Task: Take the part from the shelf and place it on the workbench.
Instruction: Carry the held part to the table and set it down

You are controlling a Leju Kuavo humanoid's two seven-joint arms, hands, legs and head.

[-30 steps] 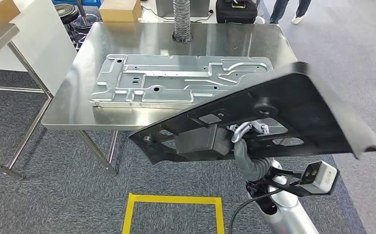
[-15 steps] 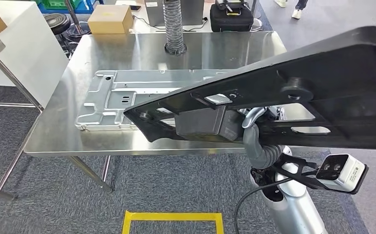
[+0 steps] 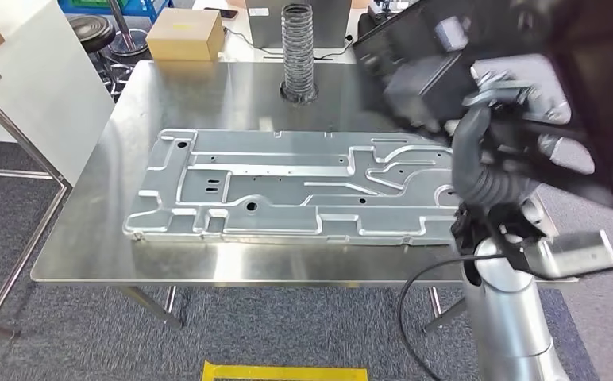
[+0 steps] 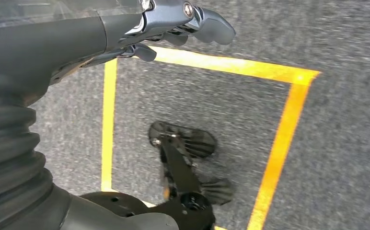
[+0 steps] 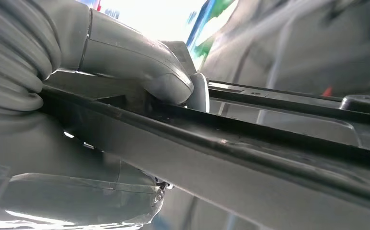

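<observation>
A large black moulded part (image 3: 589, 71), blurred by motion, hangs tilted high above the right end of the steel workbench (image 3: 208, 95). My right hand (image 3: 518, 99) grips it from beneath. In the right wrist view the thick grey thumb (image 5: 140, 62) presses on a ridged edge of the black part (image 5: 269, 158). My left hand (image 4: 173, 28) hangs over the carpet with nothing in it, thumb and fingers loosely apart.
A big stamped silver metal plate (image 3: 287, 186) lies flat across the middle of the workbench. A ribbed hose (image 3: 298, 48) rises from the bench's far side, with a cardboard box (image 3: 184, 33) behind. Yellow floor tape (image 3: 283, 371) marks the carpet in front.
The black part has swung up and to the right, uncovering the silver plate it hid before. The view has also shifted closer to the workbench.
</observation>
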